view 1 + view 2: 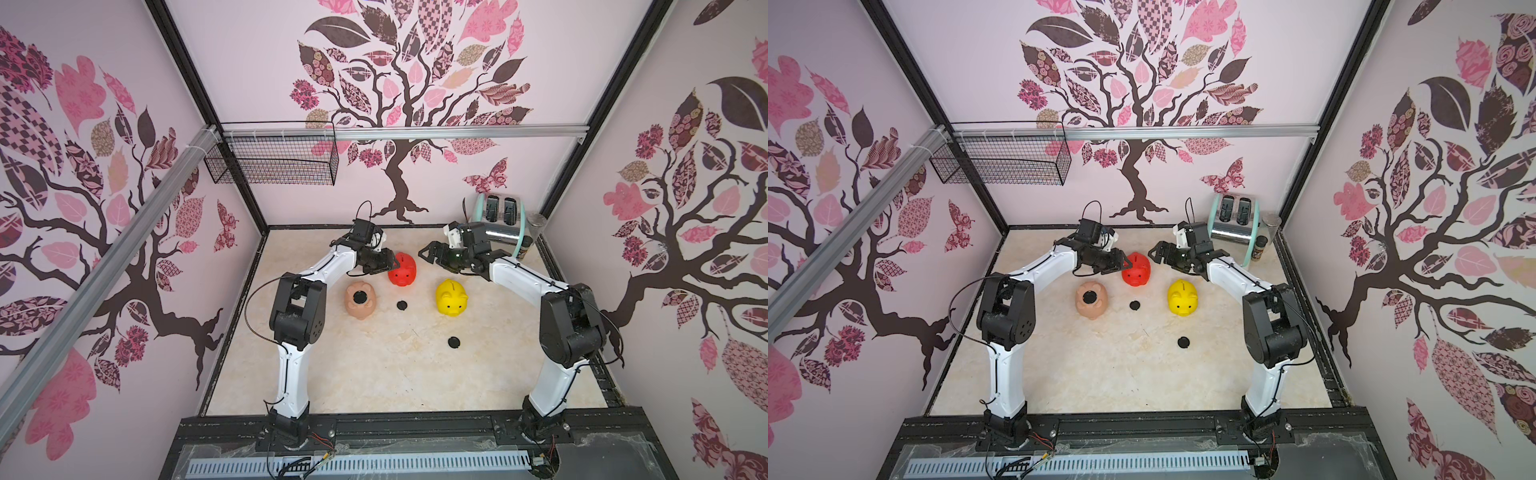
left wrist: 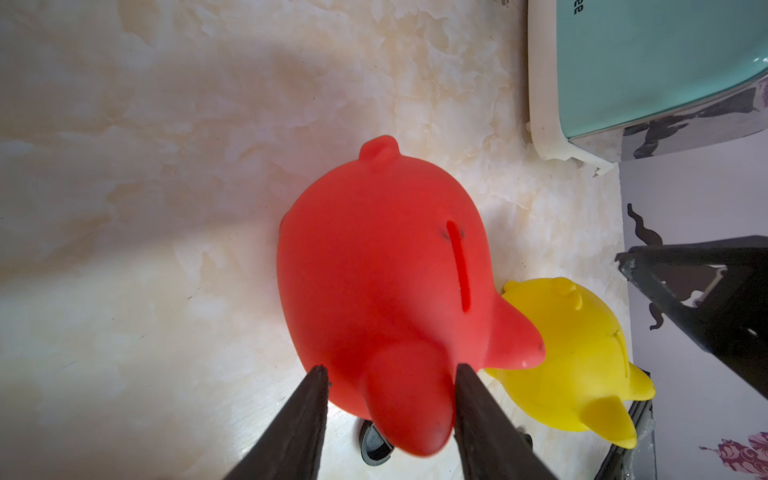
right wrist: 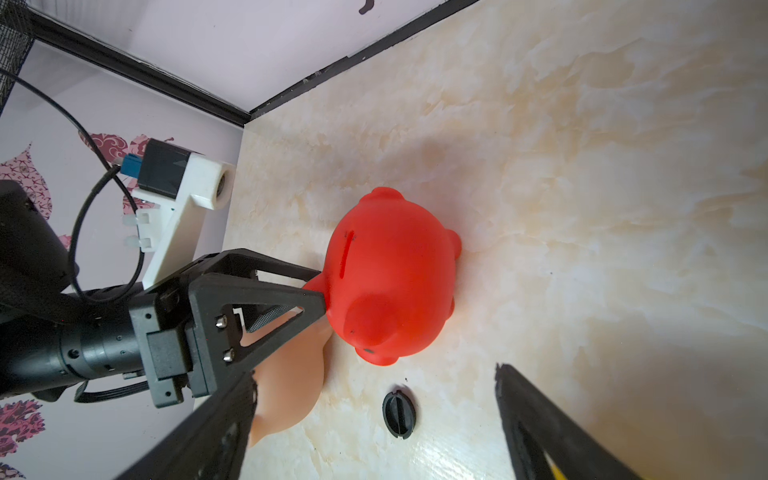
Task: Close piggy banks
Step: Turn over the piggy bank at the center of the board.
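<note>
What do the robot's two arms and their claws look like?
The left arm and right arm have smooth white shells between bulky black joints, with thin black cables looped outside. The left gripper and right gripper are black, each with two tapered, triangular open-frame fingers. A white bracket carries a small camera on the wrist.

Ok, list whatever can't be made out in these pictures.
- Red glossy plastic pig: its belly faces down in every view, so whether it is plugged cannot be told.
- Yellow glossy plastic pig: the same, belly underneath.
- Peach-pink plastic pig: in the right wrist view it is mostly behind the left gripper.
- Grip on the red pig: in the left wrist view, finger contact is unclear.
- Small dark-lidded jar beside the toaster: the label is too small to read.
</note>
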`<state>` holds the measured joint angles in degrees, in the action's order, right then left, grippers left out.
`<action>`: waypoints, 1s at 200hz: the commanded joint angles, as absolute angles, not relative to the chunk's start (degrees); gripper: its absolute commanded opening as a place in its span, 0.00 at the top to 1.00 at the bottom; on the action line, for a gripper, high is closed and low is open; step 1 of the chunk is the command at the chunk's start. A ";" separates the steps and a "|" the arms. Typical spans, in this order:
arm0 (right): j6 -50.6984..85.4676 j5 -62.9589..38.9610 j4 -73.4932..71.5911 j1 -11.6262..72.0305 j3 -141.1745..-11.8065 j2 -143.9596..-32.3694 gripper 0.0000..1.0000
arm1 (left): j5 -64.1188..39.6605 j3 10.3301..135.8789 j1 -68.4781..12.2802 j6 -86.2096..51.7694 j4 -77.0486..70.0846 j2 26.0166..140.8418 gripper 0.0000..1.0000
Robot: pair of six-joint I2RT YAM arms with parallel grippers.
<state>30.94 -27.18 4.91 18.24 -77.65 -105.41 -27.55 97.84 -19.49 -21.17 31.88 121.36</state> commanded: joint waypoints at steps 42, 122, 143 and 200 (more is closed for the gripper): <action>31.23 -29.27 4.75 18.10 -80.26 -106.82 0.08 | -26.71 98.61 -19.47 -20.83 33.22 123.04 0.60; 31.16 -30.12 4.92 18.05 -80.13 -107.02 0.08 | -29.47 98.38 -17.86 -22.07 32.93 124.45 0.67; 31.12 -30.23 5.00 18.07 -80.07 -106.99 0.08 | -30.57 98.00 -17.01 -22.72 32.31 124.72 0.67; 31.01 -30.49 5.20 18.06 -80.16 -107.01 0.08 | -32.84 98.35 -15.24 -24.07 31.29 125.16 0.68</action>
